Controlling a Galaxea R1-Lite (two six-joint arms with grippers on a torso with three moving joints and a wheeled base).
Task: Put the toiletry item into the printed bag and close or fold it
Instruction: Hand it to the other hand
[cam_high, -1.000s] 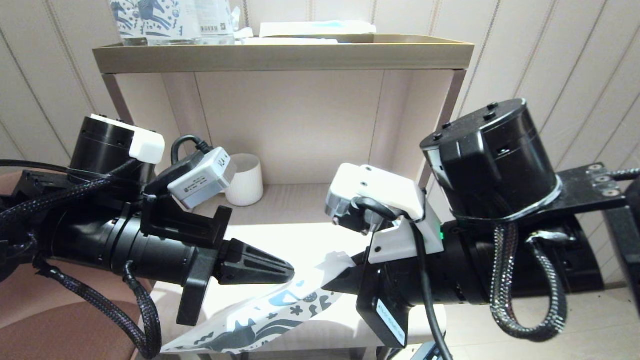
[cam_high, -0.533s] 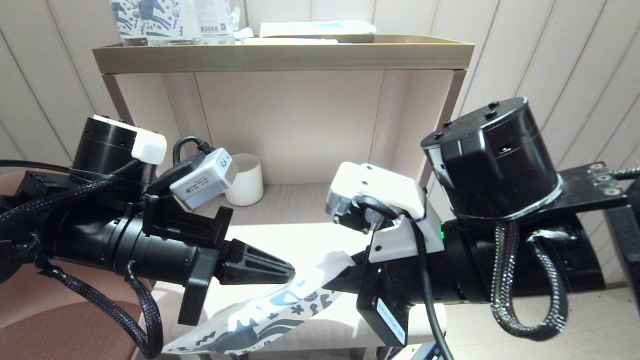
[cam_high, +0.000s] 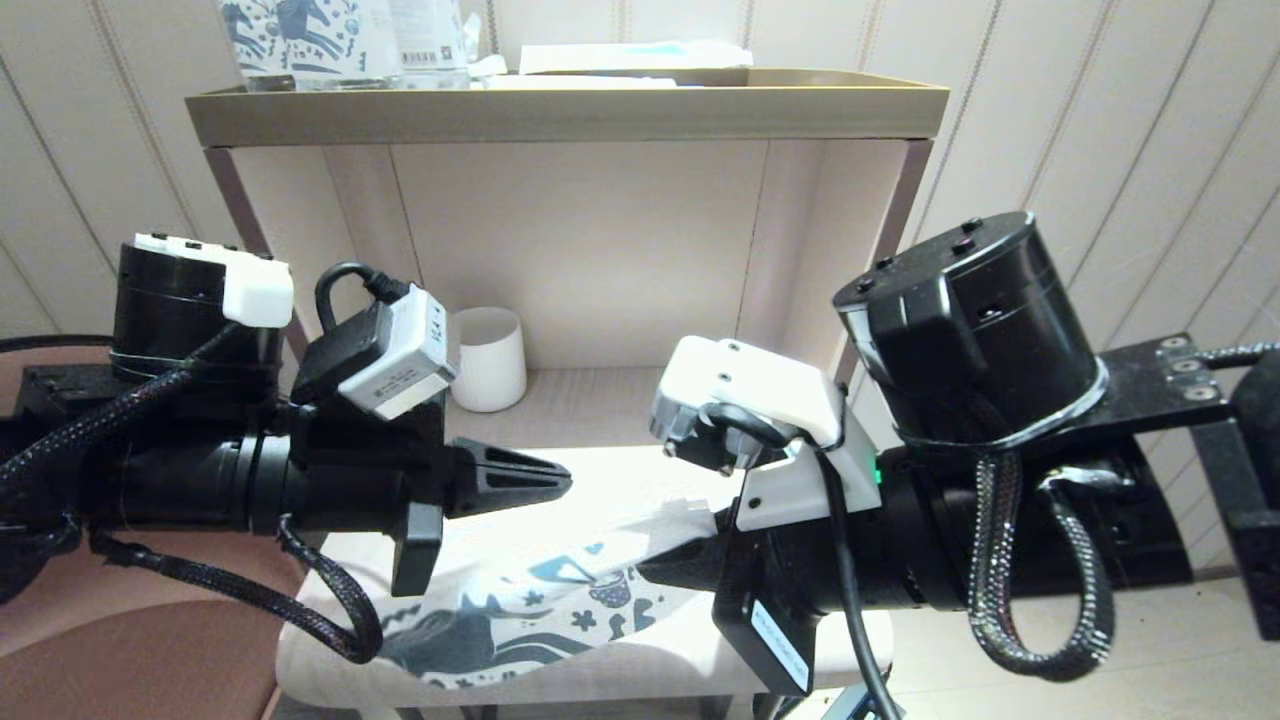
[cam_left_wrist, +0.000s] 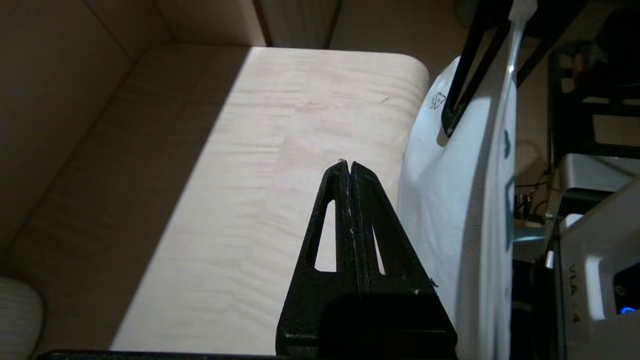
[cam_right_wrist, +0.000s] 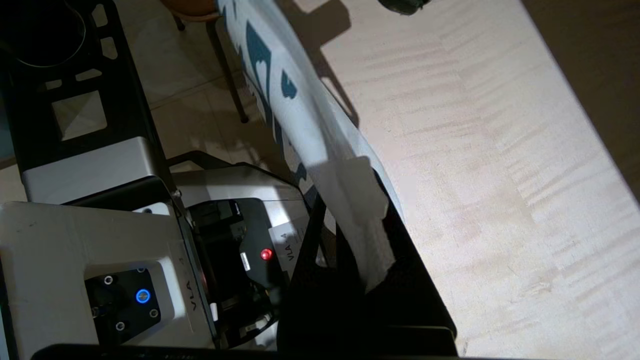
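The printed bag (cam_high: 520, 620), white with a dark blue horse and cup, lies slanting over the front edge of the light wooden shelf (cam_high: 610, 465). My right gripper (cam_high: 655, 568) is shut on its white upper end, and in the right wrist view that gripper (cam_right_wrist: 356, 200) has the bag (cam_right_wrist: 280, 90) running away from the pinched strip. My left gripper (cam_high: 558, 482) hovers shut and empty above the bag's left part; in its own view its tips (cam_left_wrist: 348, 166) sit beside the bag (cam_left_wrist: 460, 200) without touching it. No toiletry item is in view.
A ribbed white mug (cam_high: 487, 358) stands at the back left of the shelf. On the upper tray (cam_high: 560, 110) stand horse-printed packs (cam_high: 300, 40) and flat white packets. A brown seat (cam_high: 120, 640) is at lower left.
My left gripper has drawn back to the left. The bag's left end has shifted a little to the right, with the right gripper slightly lower.
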